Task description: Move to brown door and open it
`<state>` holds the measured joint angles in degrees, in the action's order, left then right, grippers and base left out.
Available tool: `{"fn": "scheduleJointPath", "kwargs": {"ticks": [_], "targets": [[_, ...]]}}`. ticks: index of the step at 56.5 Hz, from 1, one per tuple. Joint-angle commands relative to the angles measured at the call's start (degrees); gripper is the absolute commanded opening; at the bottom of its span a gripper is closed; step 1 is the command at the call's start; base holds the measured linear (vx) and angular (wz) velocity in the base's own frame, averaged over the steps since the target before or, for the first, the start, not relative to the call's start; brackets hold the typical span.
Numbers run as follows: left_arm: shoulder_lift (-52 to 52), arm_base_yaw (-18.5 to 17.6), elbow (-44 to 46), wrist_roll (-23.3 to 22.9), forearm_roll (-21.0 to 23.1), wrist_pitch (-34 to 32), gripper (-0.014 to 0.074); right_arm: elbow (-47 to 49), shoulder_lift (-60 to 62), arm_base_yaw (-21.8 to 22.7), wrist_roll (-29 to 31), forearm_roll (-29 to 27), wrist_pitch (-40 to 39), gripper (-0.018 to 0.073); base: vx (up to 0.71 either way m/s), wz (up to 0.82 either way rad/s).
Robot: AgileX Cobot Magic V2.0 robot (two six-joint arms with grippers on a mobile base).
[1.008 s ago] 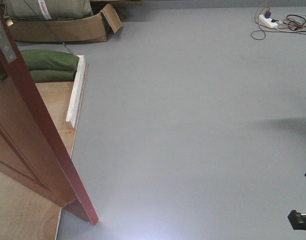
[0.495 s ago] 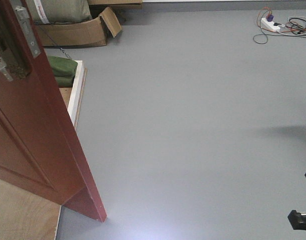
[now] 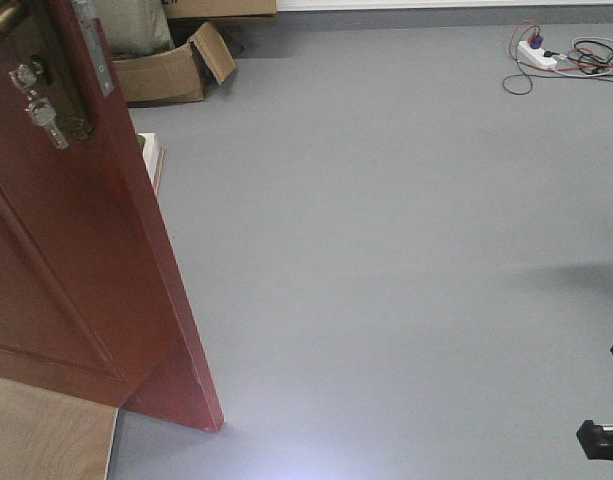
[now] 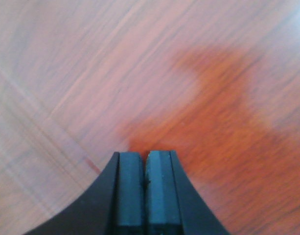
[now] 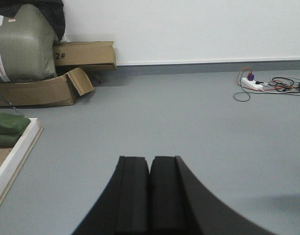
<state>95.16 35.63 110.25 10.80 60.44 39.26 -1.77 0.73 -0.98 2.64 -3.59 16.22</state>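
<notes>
Standing tall at the left of the front view, the brown door (image 3: 76, 260) presents its narrow edge toward the camera, its bottom corner on the grey floor (image 3: 386, 250); its top and left side are cut off, and the handle is barely visible. The left gripper (image 4: 145, 169), jaws pressed together, faces blurred wood grain; whether it touches is unclear. The right gripper (image 5: 150, 174), also closed, holds nothing.

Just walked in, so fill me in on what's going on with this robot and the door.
The brown door stands swung open at the front view's left, its free edge toward the camera and keys hanging in the lock. The left hand, shut and empty, faces the door's wood close up. The right hand, also shut and empty, points across the grey floor toward cardboard boxes.
</notes>
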Motion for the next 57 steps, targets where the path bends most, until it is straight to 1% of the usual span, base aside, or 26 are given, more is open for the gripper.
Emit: {"fn": "scheduleJointPath", "kwargs": {"ticks": [1,57], "targets": [[-2.56,-0.62,1.80,0.07,3.15,-1.98,-0.0006,-0.28,0.54,0.08,0.34,0.07,-4.72,0.0000,0.13,-0.04],[-2.56,-0.62,1.80,0.07,3.15,-1.98,-0.0006,-0.28,0.54,0.08,0.34,0.07,-4.72,0.0000,0.12,-0.01]]}}
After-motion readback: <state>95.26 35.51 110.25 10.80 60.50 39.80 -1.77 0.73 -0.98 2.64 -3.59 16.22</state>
